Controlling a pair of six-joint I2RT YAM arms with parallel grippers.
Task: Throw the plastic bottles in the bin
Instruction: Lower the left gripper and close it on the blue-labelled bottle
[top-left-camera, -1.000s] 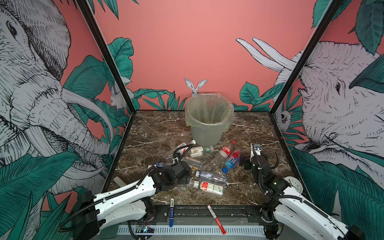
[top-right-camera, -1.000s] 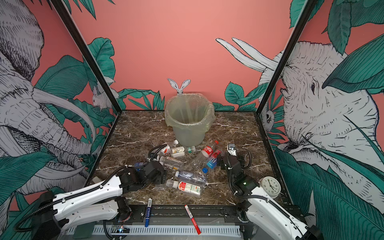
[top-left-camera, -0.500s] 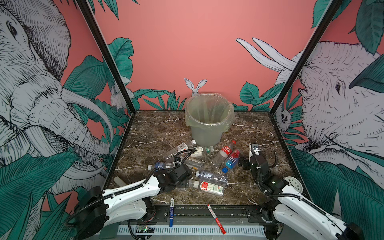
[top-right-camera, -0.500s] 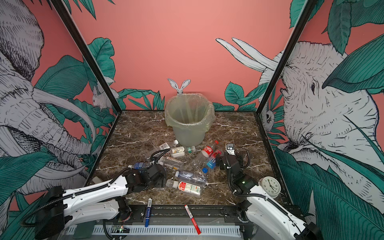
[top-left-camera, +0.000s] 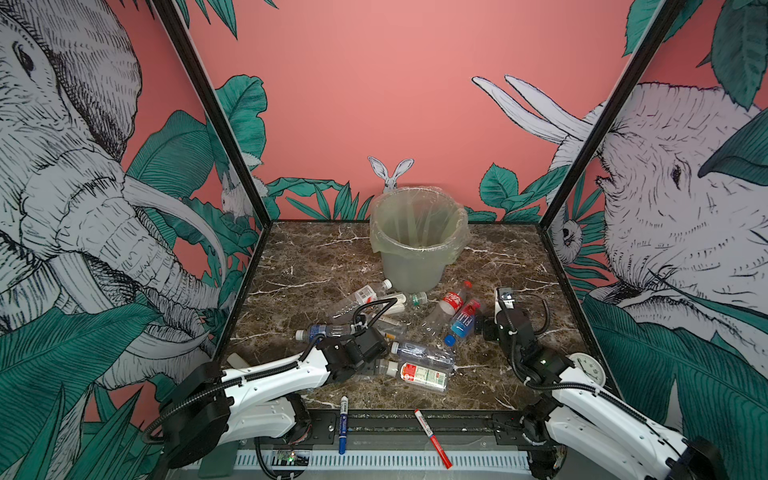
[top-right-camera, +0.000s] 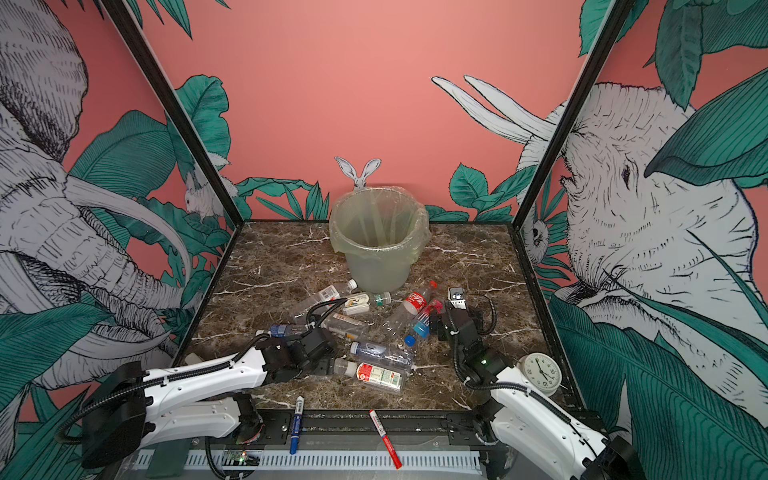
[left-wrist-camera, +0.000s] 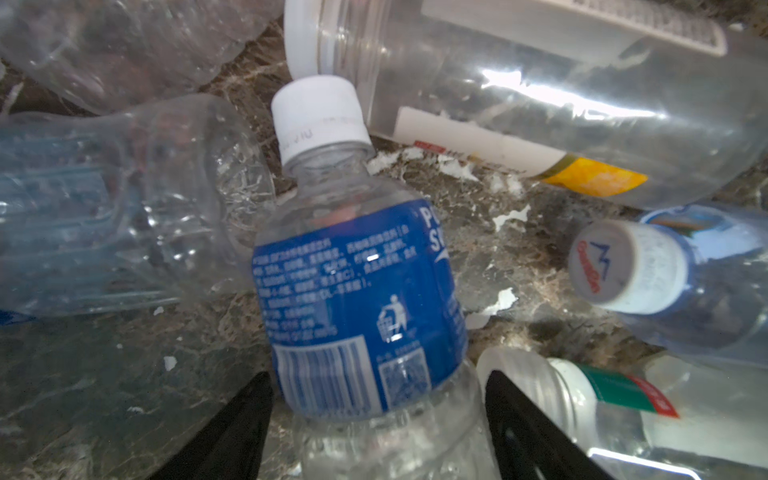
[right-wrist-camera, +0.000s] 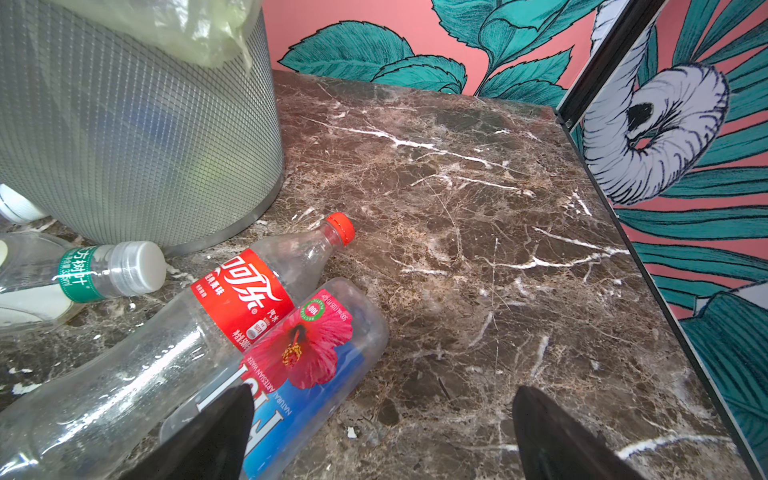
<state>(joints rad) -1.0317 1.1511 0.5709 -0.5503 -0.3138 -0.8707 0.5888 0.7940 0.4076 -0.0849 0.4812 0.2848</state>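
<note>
Several plastic bottles (top-left-camera: 419, 376) lie heaped on the marble in front of the bin (top-left-camera: 415, 266), a grey-green bucket with a clear bag over its rim. My left gripper (left-wrist-camera: 376, 376) is low in the pile. Its jaws stand open on either side of a blue-labelled, white-capped bottle (left-wrist-camera: 357, 291), very close to its sides. In both top views that bottle is partly hidden under the left gripper (top-left-camera: 372, 368). My right gripper (right-wrist-camera: 382, 390) is open and empty over bare marble. One of its fingers is over the Fiji bottle (right-wrist-camera: 291, 374), beside a Coca-Cola bottle (right-wrist-camera: 241, 291).
A blue marker (top-left-camera: 343, 424) and a red marker (top-left-camera: 432, 436) lie on the front rail. A white clock (top-left-camera: 588, 370) sits by the right arm. Black frame posts and printed walls close in the table (top-left-camera: 316, 257) at the back and sides.
My left gripper has sunk lower into the pile, and its jaws have narrowed around the blue-labelled bottle. The right arm has barely moved.
</note>
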